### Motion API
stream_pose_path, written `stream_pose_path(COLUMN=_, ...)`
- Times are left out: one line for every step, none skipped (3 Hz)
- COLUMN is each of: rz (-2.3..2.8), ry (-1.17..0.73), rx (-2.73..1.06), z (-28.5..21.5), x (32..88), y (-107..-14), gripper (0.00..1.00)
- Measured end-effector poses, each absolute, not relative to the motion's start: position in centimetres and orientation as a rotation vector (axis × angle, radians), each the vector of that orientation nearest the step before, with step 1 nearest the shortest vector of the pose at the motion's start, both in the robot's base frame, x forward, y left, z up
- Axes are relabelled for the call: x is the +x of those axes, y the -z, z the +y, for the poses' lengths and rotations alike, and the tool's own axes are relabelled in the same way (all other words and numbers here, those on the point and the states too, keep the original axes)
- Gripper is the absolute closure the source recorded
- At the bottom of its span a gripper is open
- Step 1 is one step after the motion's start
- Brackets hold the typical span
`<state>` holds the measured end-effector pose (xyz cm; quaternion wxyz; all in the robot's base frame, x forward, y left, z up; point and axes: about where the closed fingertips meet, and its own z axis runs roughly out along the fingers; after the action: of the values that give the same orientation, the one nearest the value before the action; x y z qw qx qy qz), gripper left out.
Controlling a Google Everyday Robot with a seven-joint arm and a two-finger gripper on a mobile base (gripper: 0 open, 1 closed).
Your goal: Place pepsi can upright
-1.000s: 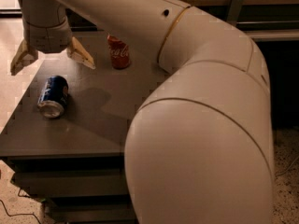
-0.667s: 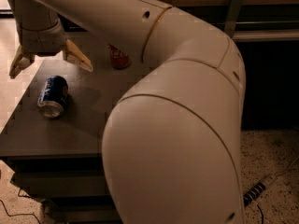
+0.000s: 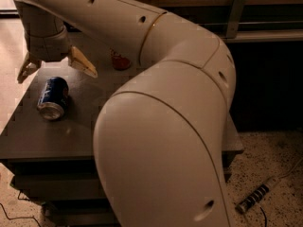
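The pepsi can (image 3: 52, 98) is dark blue with white markings and a silver end. It lies on its side on the left part of the grey table (image 3: 71, 136), with its silver end toward the camera. My gripper (image 3: 56, 74) hangs just above and behind the can, open and empty, its two tan fingers (image 3: 83, 63) spread to either side. It does not touch the can.
A red Coca-Cola can (image 3: 120, 60) stands at the back of the table, mostly hidden by my arm. My large white arm (image 3: 165, 126) fills the middle and right of the view. A power strip (image 3: 253, 197) lies on the speckled floor at the right.
My arm has swung further across the view and now covers most of the red can. The gripper has stayed above the pepsi can, which has not moved.
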<state>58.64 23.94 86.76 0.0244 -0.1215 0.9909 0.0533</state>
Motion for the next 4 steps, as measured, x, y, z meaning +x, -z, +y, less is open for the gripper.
stream_pose_path(rz=3.082, ry=-0.165, rx=-0.391, z=24.1, x=58.0, y=-86.1, gripper=0.00)
stream_pose_path(rz=3.088, ry=-0.176, rx=-0.436, z=24.6, x=57.1, y=-85.4, gripper=0.00)
stream_pose_path(rz=3.078, ry=-0.196, rx=-0.487, z=25.3, x=56.7, y=-84.3, gripper=0.00)
stream_pose_path(rz=3.060, ry=-0.213, rx=-0.544, z=26.2, x=57.0, y=-82.5, gripper=0.18)
